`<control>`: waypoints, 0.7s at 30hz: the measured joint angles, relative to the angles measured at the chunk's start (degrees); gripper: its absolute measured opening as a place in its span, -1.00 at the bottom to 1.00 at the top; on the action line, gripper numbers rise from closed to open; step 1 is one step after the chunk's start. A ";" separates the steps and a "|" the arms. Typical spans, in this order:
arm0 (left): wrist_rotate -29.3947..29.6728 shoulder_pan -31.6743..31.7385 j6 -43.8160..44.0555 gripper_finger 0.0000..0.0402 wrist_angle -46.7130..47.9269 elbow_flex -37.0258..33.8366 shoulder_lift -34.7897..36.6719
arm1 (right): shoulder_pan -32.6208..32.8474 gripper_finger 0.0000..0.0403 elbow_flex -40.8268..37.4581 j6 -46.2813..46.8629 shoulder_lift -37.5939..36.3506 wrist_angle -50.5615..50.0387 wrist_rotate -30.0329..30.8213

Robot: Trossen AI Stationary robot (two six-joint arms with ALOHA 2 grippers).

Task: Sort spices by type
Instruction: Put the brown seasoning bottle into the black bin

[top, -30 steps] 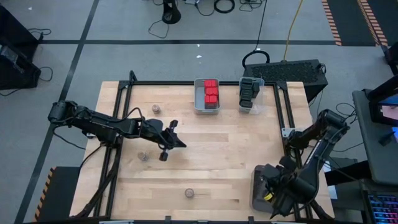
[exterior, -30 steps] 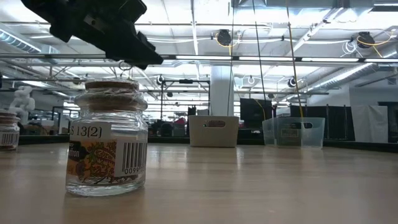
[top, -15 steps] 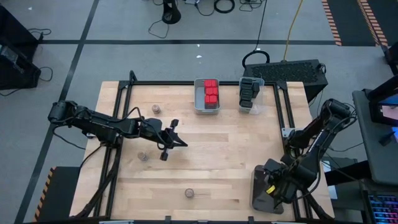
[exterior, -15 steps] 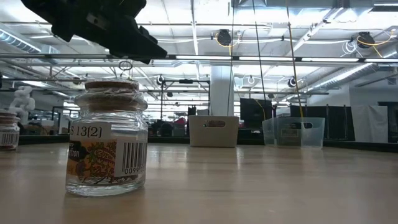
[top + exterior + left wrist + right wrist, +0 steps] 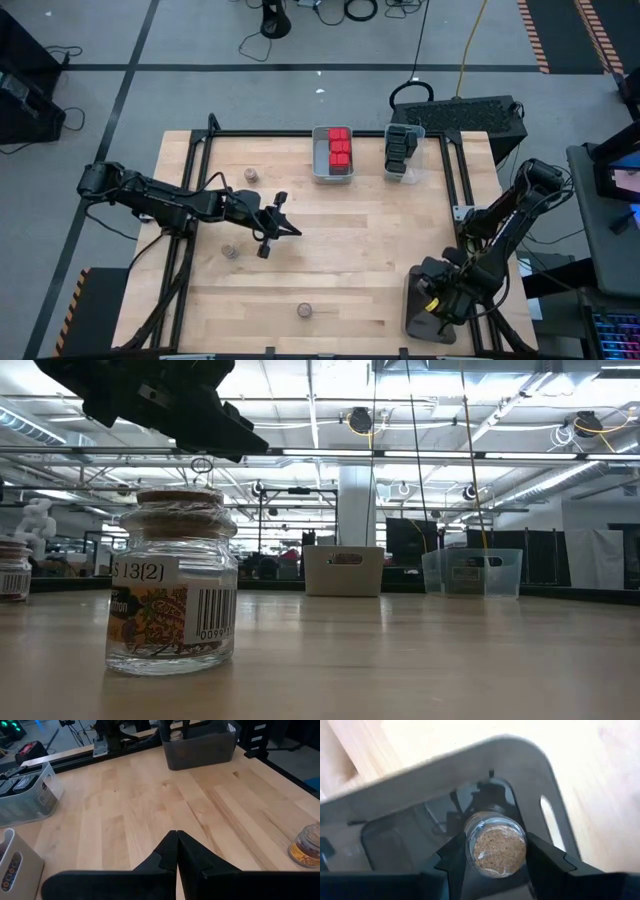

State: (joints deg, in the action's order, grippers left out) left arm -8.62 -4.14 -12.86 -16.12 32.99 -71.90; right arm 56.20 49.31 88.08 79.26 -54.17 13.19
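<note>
- Your right gripper (image 5: 495, 870) is pinching a cork-topped jar (image 5: 496, 845) between its two fingers and hanging it over the grey bin (image 5: 414, 300) at the table's near right corner, most likely because that bin is collecting the jars.
- The jar's cork is facing the wrist camera, with the bin's grey wall and hand slot right behind it, so the jar seems ready to go down inside.
- Your left gripper (image 5: 288, 229) is hovering above the middle-left of the table with its fingers pressed together and holding nothing, probably waiting for its turn.
- Three more cork-topped jars are standing loose on the wood: one (image 5: 229, 250) just beside the left arm, one (image 5: 249, 175) toward the far left, and one (image 5: 304, 311) near the front edge, which the low camera is seeing up close with a barcode label.
- The red-capped blocks (image 5: 339, 150) are sitting together in a grey bin at the far edge, and the black containers (image 5: 399, 148) are filling the clear bin next to it, so those two kinds look sorted.
- The table (image 5: 380, 230) is pale wooden board inside a black metal frame.
- Around it you are looking at grey floor with cables, and beyond it a large hall with ceiling lights and pipes.
</note>
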 joint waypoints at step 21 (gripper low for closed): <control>-0.15 0.00 0.04 -0.95 0.22 0.00 0.00 | -2.55 -0.22 -0.98 -20.95 0.13 7.55 4.74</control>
State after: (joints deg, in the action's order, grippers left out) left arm -8.78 -4.14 -12.82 -15.90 32.99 -71.90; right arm 53.65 48.32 67.13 79.40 -46.61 17.93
